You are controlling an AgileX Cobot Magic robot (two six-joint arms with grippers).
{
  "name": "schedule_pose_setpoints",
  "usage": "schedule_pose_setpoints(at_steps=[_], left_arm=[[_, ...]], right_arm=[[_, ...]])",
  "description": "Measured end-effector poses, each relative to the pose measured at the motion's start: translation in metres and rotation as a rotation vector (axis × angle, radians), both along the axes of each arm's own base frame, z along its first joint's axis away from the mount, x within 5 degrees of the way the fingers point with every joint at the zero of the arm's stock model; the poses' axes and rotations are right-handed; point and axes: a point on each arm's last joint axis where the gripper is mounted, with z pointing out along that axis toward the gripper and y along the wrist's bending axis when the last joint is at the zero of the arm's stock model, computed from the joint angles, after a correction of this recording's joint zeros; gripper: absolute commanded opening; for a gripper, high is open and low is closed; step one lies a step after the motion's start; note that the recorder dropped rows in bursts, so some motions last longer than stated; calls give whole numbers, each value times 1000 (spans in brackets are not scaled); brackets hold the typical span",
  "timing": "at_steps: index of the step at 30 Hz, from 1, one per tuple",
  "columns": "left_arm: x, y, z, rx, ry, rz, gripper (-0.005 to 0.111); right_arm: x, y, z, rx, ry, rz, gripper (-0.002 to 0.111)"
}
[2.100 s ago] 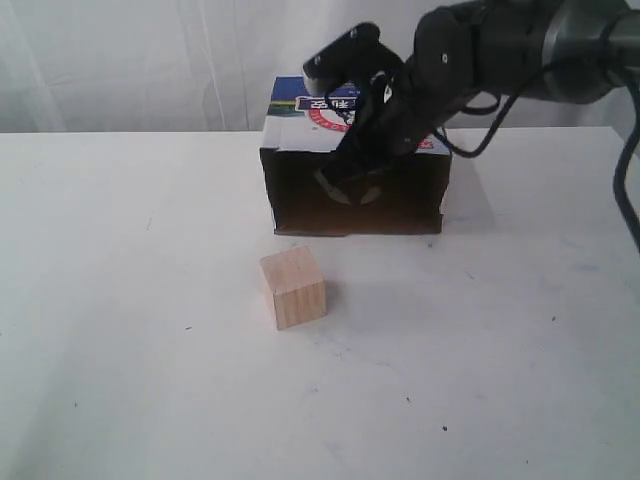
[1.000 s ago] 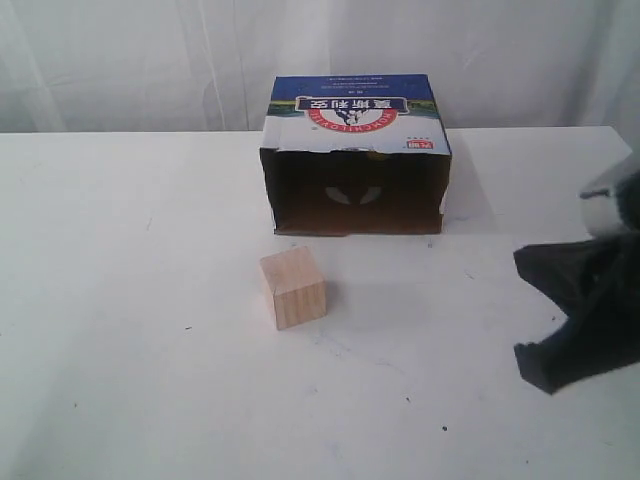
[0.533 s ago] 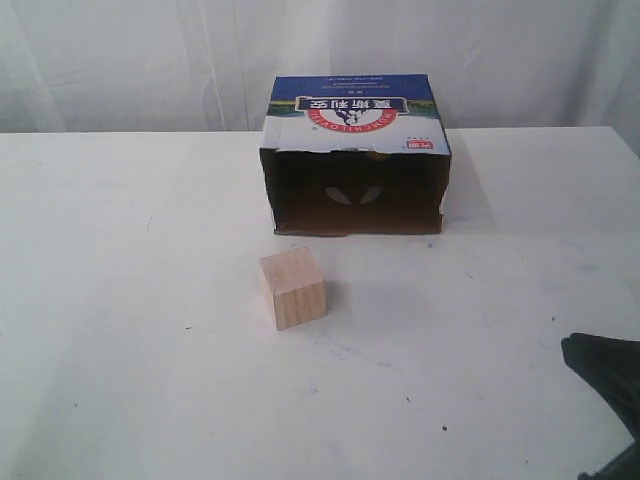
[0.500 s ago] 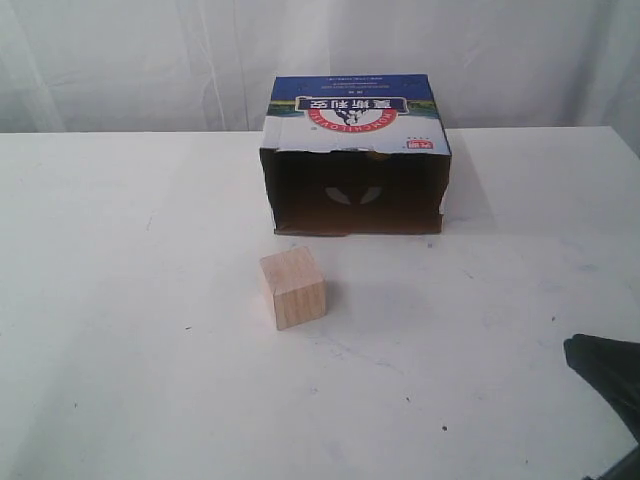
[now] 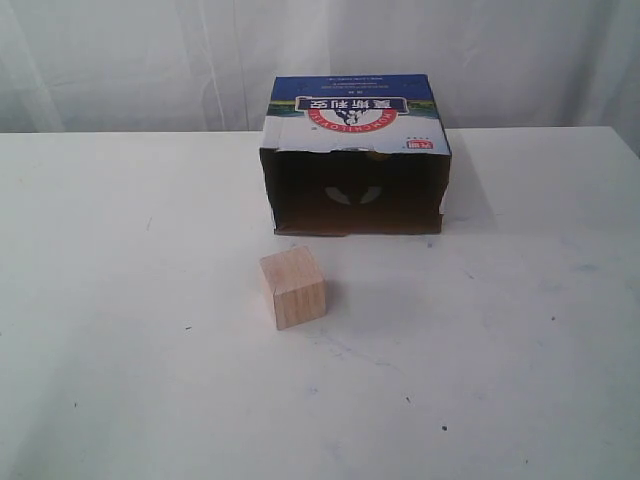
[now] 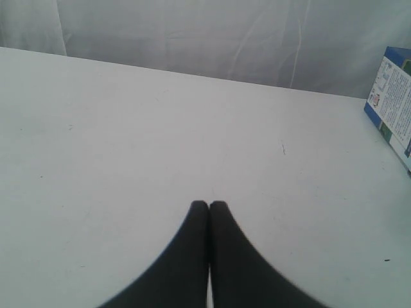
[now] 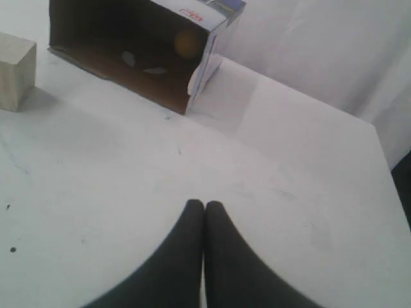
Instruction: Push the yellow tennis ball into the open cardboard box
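Observation:
The open cardboard box (image 5: 350, 110) lies on its side at the back of the table, its dark mouth facing the front. In the right wrist view the yellow tennis ball (image 7: 187, 43) shows dimly deep inside the box (image 7: 96, 19), near the back wall. The exterior view does not show the ball clearly in the dark interior. My right gripper (image 7: 204, 204) is shut and empty over bare table, well away from the box. Over bare table too, my left gripper (image 6: 209, 204) is shut and empty, with one corner of the box (image 6: 393, 96) at the view's edge. Neither gripper appears in the exterior view.
A pale wooden cube (image 5: 293, 288) stands on the white table (image 5: 120, 330) a little in front of the box mouth, toward its left side; the right wrist view also shows the cube (image 7: 14, 70). A white curtain hangs behind the table.
My right arm has pulled back from the box mouth, swung down to the right and left the exterior view. The box and the cube have not moved.

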Motion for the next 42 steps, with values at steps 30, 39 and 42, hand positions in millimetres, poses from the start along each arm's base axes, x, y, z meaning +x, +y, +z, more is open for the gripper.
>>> schedule_pose_setpoints(at_steps=[30,39,42], left_arm=[[0,0,0,0,0,0,0],[0,0,0,0,0,0,0],[0,0,0,0,0,0,0]], right_arm=[[-8,-4,-14,18,9,-32,0],[-8,-4,-14,120,29,-60,0],[-8,-4,-14,129,31,-63,0]])
